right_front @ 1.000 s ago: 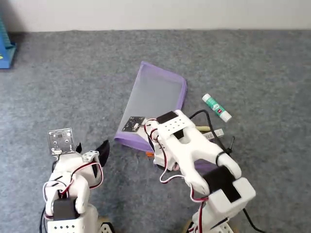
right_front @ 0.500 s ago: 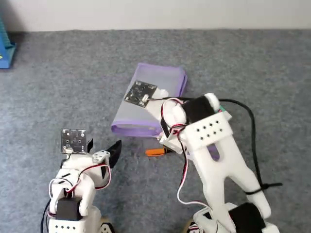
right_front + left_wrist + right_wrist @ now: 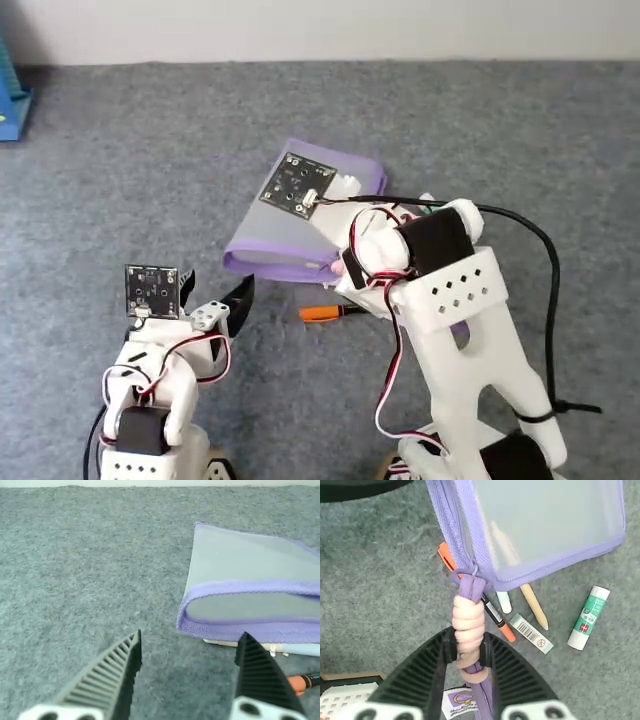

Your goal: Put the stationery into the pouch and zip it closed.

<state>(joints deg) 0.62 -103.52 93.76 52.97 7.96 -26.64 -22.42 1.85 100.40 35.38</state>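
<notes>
Right pincer (image 3: 468, 641) clamping zip pull (image 3: 468, 615) (pink-wrapped) of pouch (image 3: 545, 525), left pincer (image 3: 191, 638) agape, empty

Left claw (image 3: 191, 637) agape — right claw (image 3: 468, 641) clenched

The flat fabric pouch (image 3: 272, 228) has translucent panels edged in purple; its rounded zip pull (image 3: 468, 622) is pale pink. The slim marker pen (image 3: 322, 312) is orange and black, the glue stick (image 3: 588, 617) green and white, the felt worktop (image 3: 150, 150) mottled grey.

Probably a robotics test lab: grey carpeted bench (image 3: 520, 130), plain white wall (image 3: 320, 30) behind, exposed red-and-black wiring (image 3: 384, 372) on a white arm (image 3: 460, 330).
</notes>
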